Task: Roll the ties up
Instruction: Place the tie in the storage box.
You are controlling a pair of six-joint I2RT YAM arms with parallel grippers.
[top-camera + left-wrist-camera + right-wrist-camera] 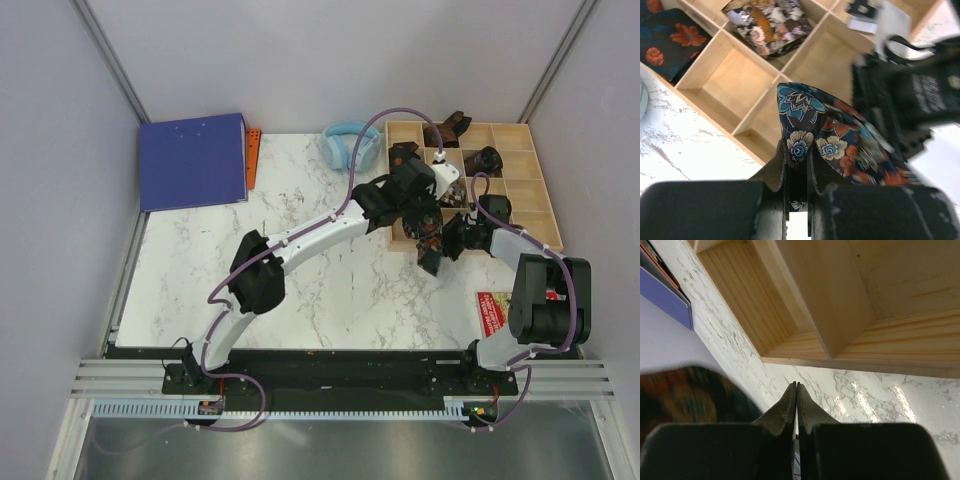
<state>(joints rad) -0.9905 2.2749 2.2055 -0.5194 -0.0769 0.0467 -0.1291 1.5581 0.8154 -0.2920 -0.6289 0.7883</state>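
The tie (840,135) is clamped at a fold in my left pincer (799,157). The fold stands up just ahead of the tips, and the rest of the strip falls away to the right, toward my right pincer (796,390). That one is pressed together with nothing I can make out between its tips. The tie is only a blur close on its left, so I judge it the nearer free pincer for the next turn. The cloth is limp, dark navy weave with blue, cream and orange flowers. Ahead of the left pincer lies a pale wooden tray (752,57) with thin dividers and square cells. Rolled ties (767,25) sit in its farther cells. To the left is the smooth, white, veined worktop (685,150).
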